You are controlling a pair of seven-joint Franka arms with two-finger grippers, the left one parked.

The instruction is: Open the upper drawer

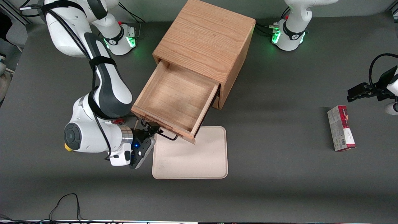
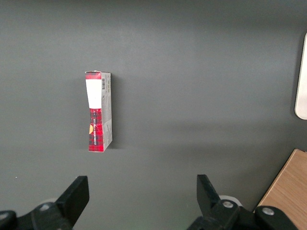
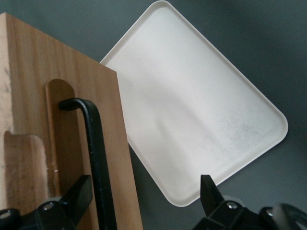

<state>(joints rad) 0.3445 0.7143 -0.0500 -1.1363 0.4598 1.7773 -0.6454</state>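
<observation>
one drawer of the oak cabinet (image 1: pixel 206 40) is already well out: the upper drawer (image 1: pixel 174 99) stands pulled far from the cabinet's face, its bare wooden floor open to the front camera, and its front corner overhangs the cream tray (image 1: pixel 192 155) on the tabletop (image 1: pixel 279 174). your gripper (image 1: pixel 152 129) sits right at the drawer's front, by the black wire handle (image 3: pixel 98 158). in the right wrist view the jaws stand apart, one finger (image 3: pixel 72 199) against the drawer's wooden front and the other out over the tray, with the handle bar passing between them; nothing looks clamped.

i judge the pulling step as good as finished, and what's in hand is the let-go. your next move calls for backing the gripper straight off the handle, away from the drawer front, without snagging the bar or nudging the drawer back in, and keeping clear of the tray just below. a red and grey carton (image 1: pixel 341 127) lies well off toward the parked arm's end and plays no part.
</observation>
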